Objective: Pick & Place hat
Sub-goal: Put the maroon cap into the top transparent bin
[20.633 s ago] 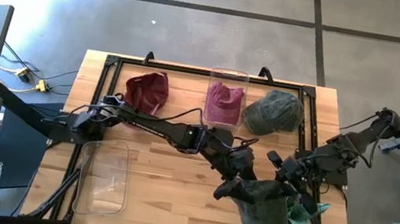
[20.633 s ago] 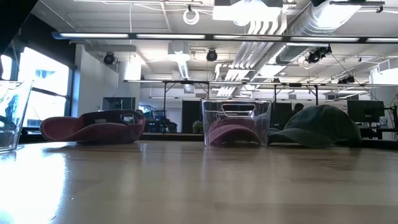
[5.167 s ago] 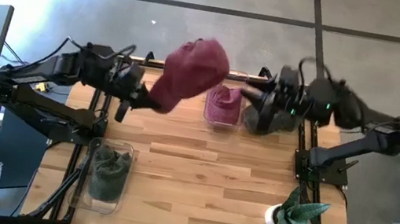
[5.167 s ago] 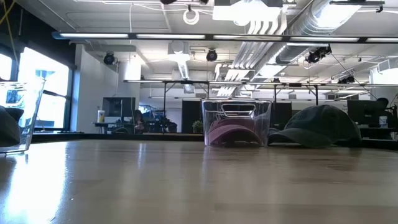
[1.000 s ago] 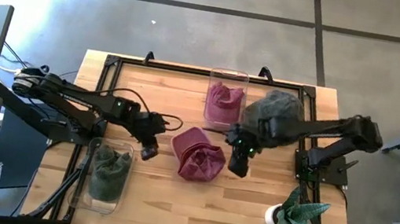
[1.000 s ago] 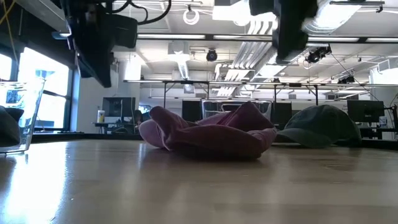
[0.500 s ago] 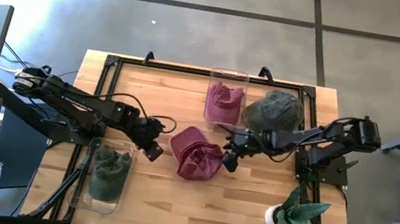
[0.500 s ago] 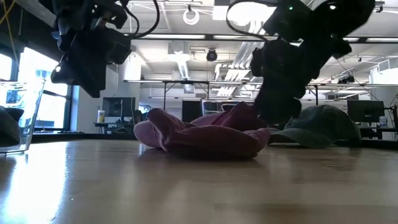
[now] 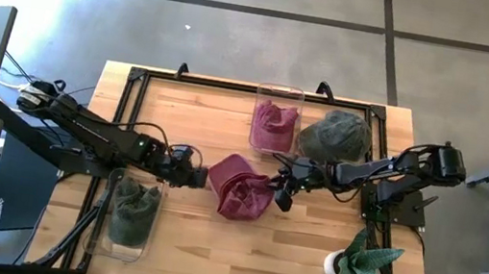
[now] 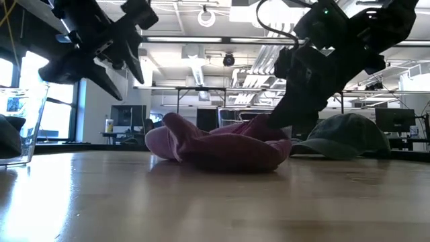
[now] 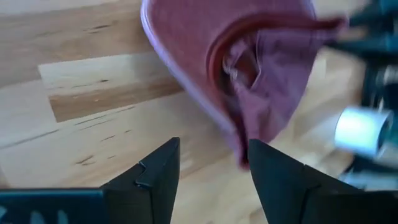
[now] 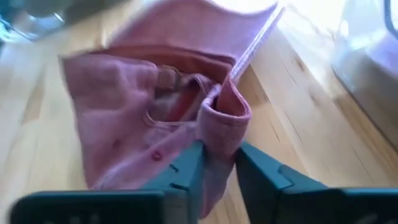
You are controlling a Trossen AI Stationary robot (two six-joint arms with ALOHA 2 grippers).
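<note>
Hat (image 9: 241, 187): maroon, crumpled, mid-table | right gripper (image 12: 216, 167): pinching hat's edge | left gripper (image 11: 208, 169): open beside hat

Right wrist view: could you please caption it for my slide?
Right gripper pinching a fold of the crumpled maroon hat on the wooden table.

4 hats (image 9: 240, 187) – 2 bins (image 9: 277, 98), 1 plant (image 9: 364, 260)
</note>
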